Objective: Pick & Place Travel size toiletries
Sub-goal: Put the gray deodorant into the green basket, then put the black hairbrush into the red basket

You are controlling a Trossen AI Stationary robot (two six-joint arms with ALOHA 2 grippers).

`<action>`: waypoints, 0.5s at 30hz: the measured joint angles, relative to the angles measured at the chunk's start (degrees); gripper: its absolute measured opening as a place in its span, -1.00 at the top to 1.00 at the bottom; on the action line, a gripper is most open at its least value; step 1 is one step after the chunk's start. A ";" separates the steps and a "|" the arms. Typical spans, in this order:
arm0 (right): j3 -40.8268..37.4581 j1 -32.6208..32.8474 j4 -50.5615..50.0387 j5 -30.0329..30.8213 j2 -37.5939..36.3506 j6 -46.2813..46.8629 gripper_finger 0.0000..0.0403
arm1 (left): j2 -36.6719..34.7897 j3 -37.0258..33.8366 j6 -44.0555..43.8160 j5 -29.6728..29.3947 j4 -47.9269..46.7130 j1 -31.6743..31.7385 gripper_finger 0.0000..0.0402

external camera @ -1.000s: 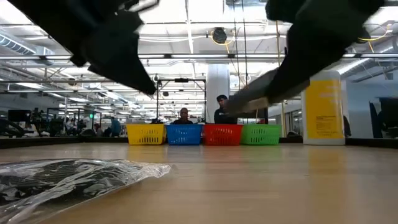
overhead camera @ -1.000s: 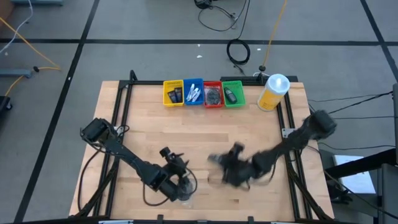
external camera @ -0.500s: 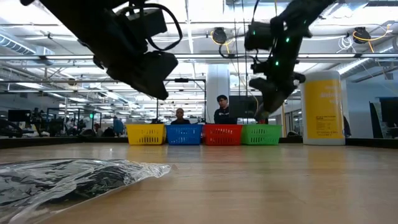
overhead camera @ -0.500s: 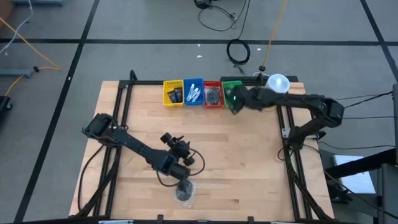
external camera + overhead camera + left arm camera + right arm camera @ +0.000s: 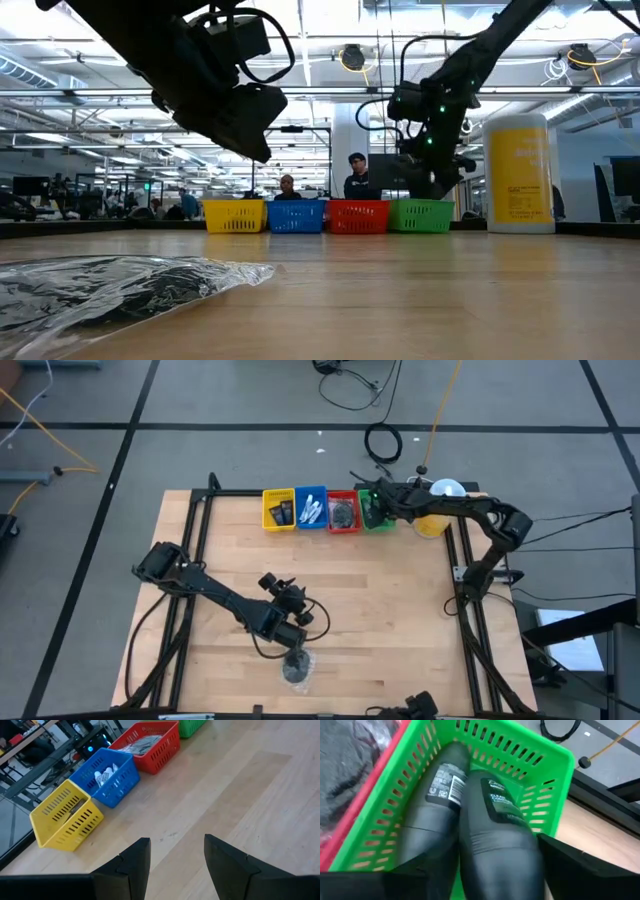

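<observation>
My right gripper (image 5: 373,510) hangs over the green tray (image 5: 377,520) at the far edge, opening around a dark oblong bottle (image 5: 495,820). A second dark bottle (image 5: 436,800) lies inside that tray beside it. My left gripper (image 5: 291,636) is open above the table's near middle, its fingers (image 5: 131,862) apart over bare wood. A silvery clear-wrapped packet (image 5: 295,668) lies flat on the table just nearer than it, also seen in the low view as the packet (image 5: 110,288). More toiletries lie in the yellow tray (image 5: 279,510), the blue tray (image 5: 311,509) and the red tray (image 5: 343,512). My right gripper is letting go of the dark bottle between its two fingers, on the bottle's body (image 5: 492,862) at the end nearest the wrist. The fingers come from above, slanting down, and lie along the bottle's sides. The bottle's labelled end (image 5: 497,800) points down into the green tray, next to the other bottle.
The four small trays stand in a row along the far edge. A big yellow white-capped bottle (image 5: 440,508) stands right of the green tray, under my right arm. Bare wood (image 5: 380,610) fills the middle of the table. People sit beyond the table (image 5: 355,180).
My right gripper has swung from the table's near middle to the far edge, carrying the dark bottle, and now hangs lower over the green tray. My left gripper has drawn back toward the far edge, off the clear-wrapped packet, which has stayed on the table.
</observation>
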 joint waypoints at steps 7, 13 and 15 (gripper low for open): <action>0.02 0.04 3.19 0.18 0.08 -2.84 -0.45 | 0.00 0.01 0.12 0.08 -0.05 -0.35 0.08; -1.53 5.29 3.41 0.18 -8.22 -6.07 -0.44 | -2.09 -0.01 -0.78 0.28 -2.94 -2.98 0.08; -4.33 10.45 5.70 0.18 -11.96 -7.62 -0.42 | -4.13 -0.01 -2.29 0.22 -4.85 -5.16 0.08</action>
